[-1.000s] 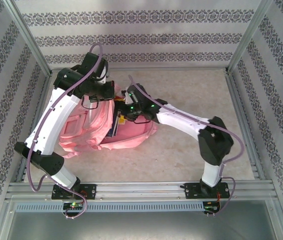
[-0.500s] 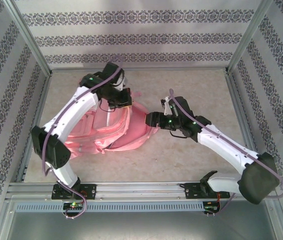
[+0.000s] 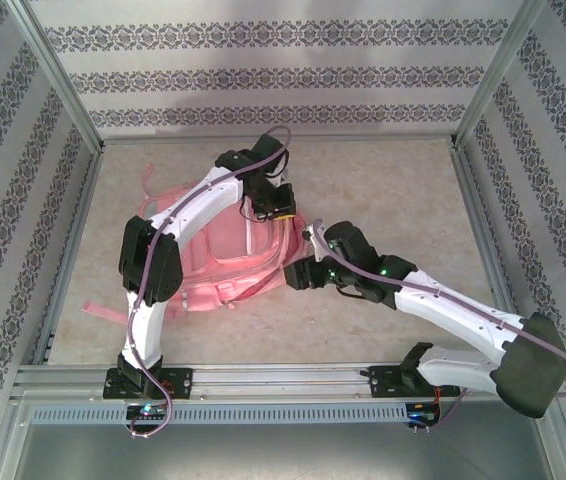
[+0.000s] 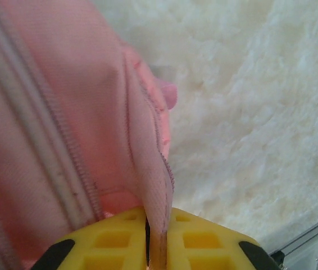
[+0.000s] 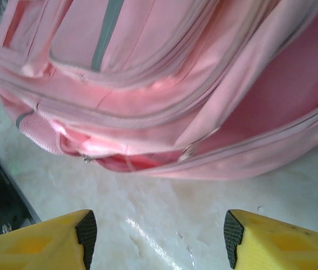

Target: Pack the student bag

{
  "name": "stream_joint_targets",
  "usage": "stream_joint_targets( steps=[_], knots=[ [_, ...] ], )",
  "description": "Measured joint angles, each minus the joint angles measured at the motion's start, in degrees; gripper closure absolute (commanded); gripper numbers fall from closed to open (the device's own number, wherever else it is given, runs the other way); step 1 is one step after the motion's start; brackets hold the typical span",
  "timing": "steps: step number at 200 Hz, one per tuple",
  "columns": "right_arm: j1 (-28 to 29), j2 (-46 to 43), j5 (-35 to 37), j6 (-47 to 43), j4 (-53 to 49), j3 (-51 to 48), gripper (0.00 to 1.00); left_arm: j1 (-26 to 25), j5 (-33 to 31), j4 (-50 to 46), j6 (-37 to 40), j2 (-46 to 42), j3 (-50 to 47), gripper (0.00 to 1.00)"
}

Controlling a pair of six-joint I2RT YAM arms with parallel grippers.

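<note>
Now that the student bag [image 3: 225, 250] is lying flatter on the left-centre of the table [image 3: 393, 180] than a second ago, when it was standing propped open between both grippers, we are drawing our right gripper [image 5: 156, 230] back to its near right edge, jaws standing wide and empty. Our left gripper [image 4: 148, 228] is pinching a seamed fold of pink fabric at the bag's far right corner, jaws nearly together, possibly starting to loosen. We are judging the loading finished and only the closing up remaining.
</note>
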Motion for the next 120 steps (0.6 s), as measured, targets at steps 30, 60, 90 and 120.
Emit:
stream_joint_targets(
  steps=[30, 60, 90, 120],
  knots=[
    [5.6, 0.7, 1.1, -2.1, 3.4, -3.5, 0.38, 0.0, 0.9, 1.2, -0.9, -0.7, 2.7, 0.49],
    [12.7, 5.6, 4.6, -3.3, 8.1, -5.1, 0.39, 0.0, -0.7, 1.1, -1.7, -5.5, 0.0, 0.41],
    [19.1, 11.9, 9.0, -2.7, 15.0, -6.2, 0.36, 0.9, -4.2, 0.8, -3.4, -15.0, -5.1, 0.37],
    [23.9, 20.7, 12.4, -0.4, 21.5, -5.4, 0.31, 3.6, -9.6, 0.3, -4.9, -24.4, -7.8, 0.36]
  ],
)
